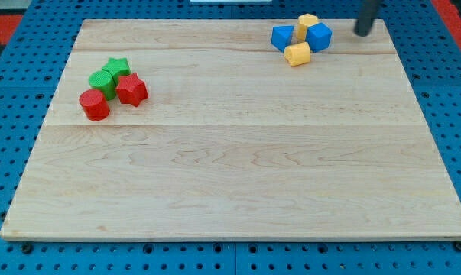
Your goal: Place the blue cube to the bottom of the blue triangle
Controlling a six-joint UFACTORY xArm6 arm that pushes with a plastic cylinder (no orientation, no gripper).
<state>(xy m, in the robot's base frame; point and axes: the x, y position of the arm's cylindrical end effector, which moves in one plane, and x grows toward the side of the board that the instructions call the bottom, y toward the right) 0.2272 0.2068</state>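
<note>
The blue cube (319, 35) sits near the view's top right of the wooden board (238, 168). The blue triangle (282, 37) lies just to its left. One yellow block (307, 23) sits between the two at the top. A second yellow block (297, 53) sits just below them and touches the cluster. My tip (362, 33) is at the view's top right, to the right of the blue cube and a short gap away from it. The rod runs up out of the frame.
A second cluster lies at the view's left: a green star (118, 67), a green cylinder (102, 80), a red star (131, 89) and a red cylinder (95, 105). A blue pegboard (8, 153) surrounds the board.
</note>
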